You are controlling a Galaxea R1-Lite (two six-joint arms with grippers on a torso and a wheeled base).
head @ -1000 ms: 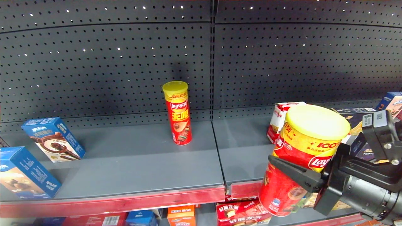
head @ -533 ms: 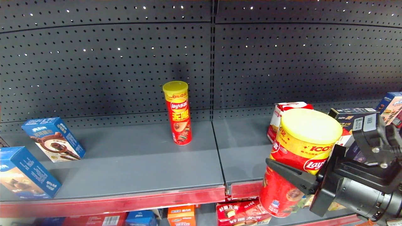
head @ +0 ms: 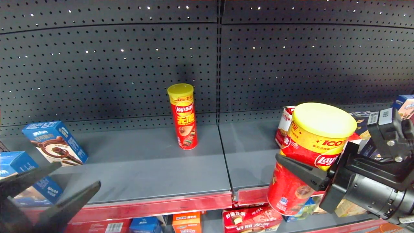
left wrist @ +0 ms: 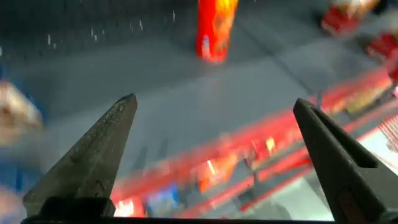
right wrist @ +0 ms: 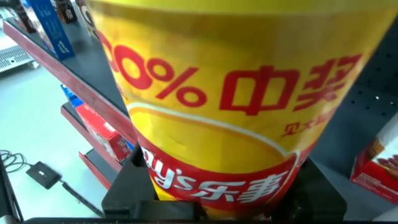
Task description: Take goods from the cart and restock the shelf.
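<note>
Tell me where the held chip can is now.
At the head view's right, the chip can is in the right gripper, in front of the shelf, near a red-white pack.

The near chip can [head: 318, 139] has a yellow lid, a yellow band with red lettering and small stars, and a red lower body. The far chip can [head: 183, 116] is red with yellow lettering under a yellow lid. The shelf [head: 136, 168] is plain grey with a glossy red front strip [head: 145, 207]. The back panel [head: 97, 64] is dark grey, dotted with rows of small holes. One box [head: 54, 143] is blue with a brown picture, as is a second box [head: 13, 161]. The right gripper [head: 312, 153] and left gripper [head: 79, 173] are black.
</note>
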